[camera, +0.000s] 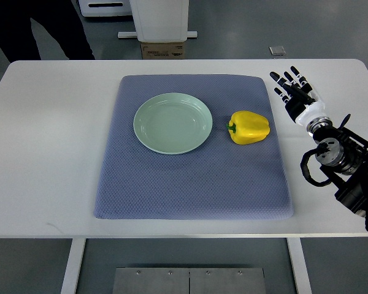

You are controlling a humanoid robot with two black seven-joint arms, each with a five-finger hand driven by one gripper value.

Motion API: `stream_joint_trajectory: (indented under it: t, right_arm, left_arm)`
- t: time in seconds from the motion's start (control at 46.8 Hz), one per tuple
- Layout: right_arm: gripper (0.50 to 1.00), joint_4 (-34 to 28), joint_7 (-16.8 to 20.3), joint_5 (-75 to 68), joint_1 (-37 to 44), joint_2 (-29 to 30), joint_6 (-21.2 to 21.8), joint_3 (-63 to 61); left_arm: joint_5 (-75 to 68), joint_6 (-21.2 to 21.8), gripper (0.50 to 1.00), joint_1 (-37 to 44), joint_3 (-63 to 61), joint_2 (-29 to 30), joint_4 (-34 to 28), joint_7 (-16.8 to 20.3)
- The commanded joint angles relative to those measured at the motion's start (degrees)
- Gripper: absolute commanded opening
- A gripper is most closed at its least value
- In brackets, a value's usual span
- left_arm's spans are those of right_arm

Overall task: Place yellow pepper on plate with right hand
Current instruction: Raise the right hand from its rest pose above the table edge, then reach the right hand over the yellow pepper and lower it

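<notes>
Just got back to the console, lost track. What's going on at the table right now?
Nothing has been picked up yet. The right robot hand is over the white table, off the right edge of the blue mat, fingers spread and holding nothing. The yellow pepper lies on the mat, just right of the pale green plate and not touching it. The plate has nothing on it. The left arm is out of view. A person stands beyond the far left corner of the table.

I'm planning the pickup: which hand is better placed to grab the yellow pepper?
The right hand. It hovers open over the table just right of the mat, close to the yellow pepper, which lies right of the plate. No left arm is in view.
</notes>
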State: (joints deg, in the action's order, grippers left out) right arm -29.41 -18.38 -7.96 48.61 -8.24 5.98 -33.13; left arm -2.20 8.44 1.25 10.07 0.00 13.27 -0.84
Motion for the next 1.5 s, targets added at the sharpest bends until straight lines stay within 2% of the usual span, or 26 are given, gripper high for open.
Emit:
stream_joint_trajectory:
  t: [0.0, 0.385, 0.556, 0.77, 0.941, 1.134, 1.283, 1.39, 1.476]
  right_arm:
    - [1.0, 0.05, -0.08, 0.05, -0.01, -0.02, 0.0, 0.0]
    - [1.0, 0.67, -1.13, 0.04, 1.66, -0.29, -0.18, -0.35]
    - [1.0, 0.93, -5.08, -0.04, 2.01, -0.2, -0.35, -0.53]
    - [1.0, 1.28, -5.61, -0.04, 2.72, -0.29, -0.88, -0.53]
    - [1.0, 5.85, -5.79, 0.13, 2.89, 1.3, -0.97, 0.08]
    - [1.0, 5.42, -6.05, 4.52, 5.09, 0.95, 0.52, 2.19]
    - [1.0, 2.26, -6.14, 8.04, 4.65, 0.51, 7.64, 3.16]
    - [1.0, -2.66, -6.14, 12.08, 4.56, -2.21, 9.14, 4.04]
    - [1.0, -9.6, -6.23, 16.47, 4.56, -5.29, 9.05, 5.53]
  left_arm:
    - [0.0, 0.0, 1.0, 0.06, -0.05, 0.0, 0.0, -0.04]
    - [0.0, 0.0, 1.0, 0.06, -0.05, 0.0, 0.0, 0.05]
    - [0.0, 0.0, 1.0, 0.06, -0.05, 0.0, 0.0, -0.04]
    - [0.0, 0.0, 1.0, 0.06, -0.05, 0.0, 0.0, 0.05]
    - [0.0, 0.0, 1.0, 0.06, -0.05, 0.0, 0.0, -0.04]
    - [0.0, 0.0, 1.0, -0.02, -0.05, 0.0, 0.0, -0.04]
    - [0.0, 0.0, 1.0, 0.06, -0.05, 0.0, 0.0, -0.04]
    - [0.0, 0.0, 1.0, 0.06, -0.05, 0.0, 0.0, -0.04]
    - [0.0, 0.0, 1.0, -0.02, -0.05, 0.0, 0.0, -0.04]
